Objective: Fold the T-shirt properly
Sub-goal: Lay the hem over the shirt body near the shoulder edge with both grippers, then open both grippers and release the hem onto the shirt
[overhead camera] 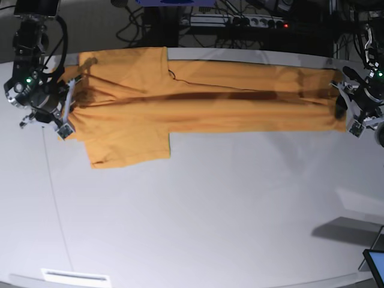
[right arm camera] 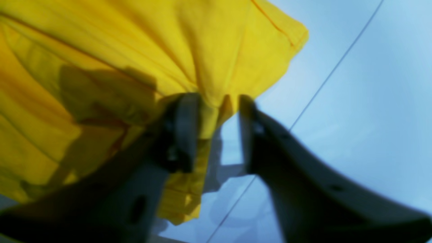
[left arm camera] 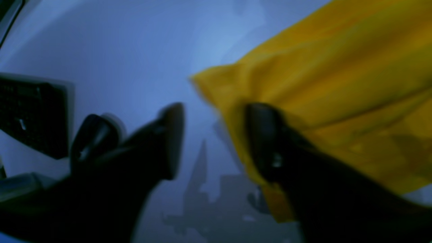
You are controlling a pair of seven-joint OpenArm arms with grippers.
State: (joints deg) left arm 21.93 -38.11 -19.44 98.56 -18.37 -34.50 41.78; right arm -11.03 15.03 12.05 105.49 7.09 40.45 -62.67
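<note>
While fingers gape, T-shirt touching

T-shirt across table's far edge

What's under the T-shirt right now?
The T-shirt lies stretched across the white table; only bare tabletop shows around its edges. It is folded lengthwise, so its lower layers and anything beneath them are covered.

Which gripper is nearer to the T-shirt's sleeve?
Right. The right gripper sits at the sleeve end of the T-shirt; the left gripper is at the opposite end.
</note>
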